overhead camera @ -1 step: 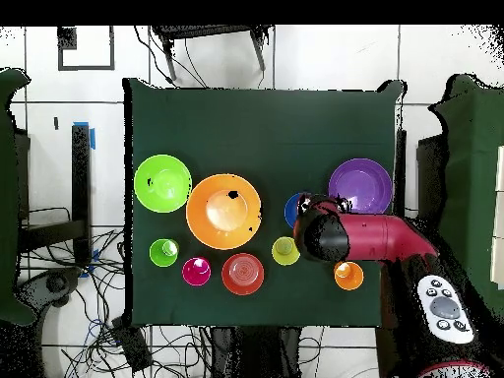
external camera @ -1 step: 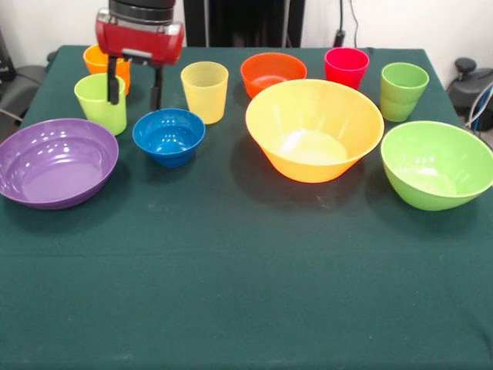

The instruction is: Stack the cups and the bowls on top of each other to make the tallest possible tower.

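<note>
My gripper [external camera @ -1 step: 135, 102] hangs open and holds nothing, at the far left of the front view, just behind the small blue bowl [external camera @ -1 step: 168, 136]. One finger [external camera @ -1 step: 114, 85] overlaps the lime green cup [external camera @ -1 step: 98, 104]; contact is unclear. The orange cup [external camera @ -1 step: 98, 60] stands behind it. Along the back row are the yellow cup [external camera @ -1 step: 205, 91], red-orange bowl [external camera @ -1 step: 273, 73], red cup [external camera @ -1 step: 346, 67] and green cup [external camera @ -1 step: 402, 90]. The purple bowl [external camera @ -1 step: 55, 160], large orange-yellow bowl [external camera @ -1 step: 313, 129] and large green bowl [external camera @ -1 step: 437, 163] sit nearer. Every piece stands singly. From overhead, the arm's red head [overhead camera @ -1 step: 325, 236] hides the lime cup.
A dark green cloth [external camera @ -1 step: 246, 293] covers the table. In the overhead view, cables [overhead camera @ -1 step: 108, 325] lie on the floor beside the table and black furniture [overhead camera @ -1 step: 20, 197] stands at both sides.
</note>
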